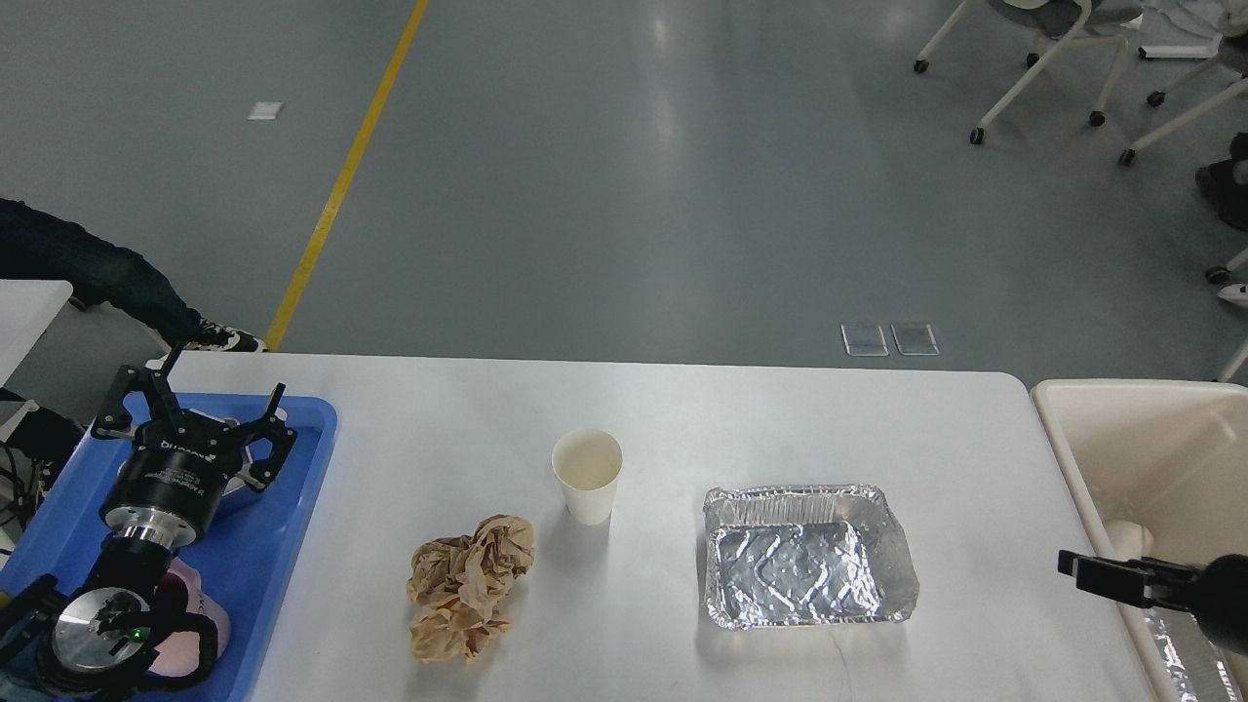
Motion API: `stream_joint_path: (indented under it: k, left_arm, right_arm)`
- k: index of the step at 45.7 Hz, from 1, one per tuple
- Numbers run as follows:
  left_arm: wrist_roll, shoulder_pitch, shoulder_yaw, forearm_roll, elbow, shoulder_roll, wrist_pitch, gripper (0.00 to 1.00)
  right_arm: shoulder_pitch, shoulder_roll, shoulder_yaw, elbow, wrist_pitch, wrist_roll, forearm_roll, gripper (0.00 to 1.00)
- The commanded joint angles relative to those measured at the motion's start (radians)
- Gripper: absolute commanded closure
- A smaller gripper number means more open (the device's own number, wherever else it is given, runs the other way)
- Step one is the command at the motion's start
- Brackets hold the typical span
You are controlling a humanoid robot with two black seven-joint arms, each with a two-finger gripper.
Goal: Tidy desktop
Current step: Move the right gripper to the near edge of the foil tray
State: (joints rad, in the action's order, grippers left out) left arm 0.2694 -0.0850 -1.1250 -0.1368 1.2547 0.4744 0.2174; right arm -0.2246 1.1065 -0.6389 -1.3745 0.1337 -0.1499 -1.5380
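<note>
A large smooth white rectangular desktop (pixel 682 409) with rounded corners fills the lower half of the head view, with grey floor beyond it at twelve o'clock. Near its centre stands an upright white paper cup (pixel 587 476). At seven o'clock from the cup, just beside it, lies a crumpled wad of brown paper (pixel 468 588). At four o'clock from the cup, apart from it, sits a shallow rectangular aluminium foil tray (pixel 809 569).

At nine o'clock, a blue plastic tray (pixel 283 546) rests on the desktop's left end. The left gripper (pixel 200 409) hangs above this tray with its black fingers spread wide, holding nothing.

At three o'clock, a cream-coloured bin (pixel 1121 429) stands beside the desktop's right edge. The right gripper (pixel 1092 573) reaches over the bin's near rim, seen dark and side-on; whether its fingers are parted cannot be told.
</note>
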Motion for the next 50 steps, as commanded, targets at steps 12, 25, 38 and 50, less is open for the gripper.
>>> stream_joint_path:
  k: [12,25,38,50]
  left_arm:
    - [-0.105,0.002,-0.002,-0.001,0.002,-0.002,-0.038,0.03]
    - [-0.110,-0.001,-0.001,-0.001,0.002,-0.002,-0.041,0.03]
    - [-0.108,0.004,-0.001,0.000,0.002,-0.003,-0.041,0.03]
    - [-0.108,0.005,0.001,0.000,0.000,-0.003,-0.041,0.03]
  right_arm:
    - [-0.265,-0.145,0.231,0.045,0.046,0.010,0.001,0.00]
    - [-0.279,-0.264,0.245,0.132,0.072,0.061,0.012,0.00]
    - [-0.279,-0.346,0.246,0.176,0.073,0.081,0.033,0.00]
    - [-0.279,-0.384,0.294,0.181,0.075,0.082,0.033,0.00]
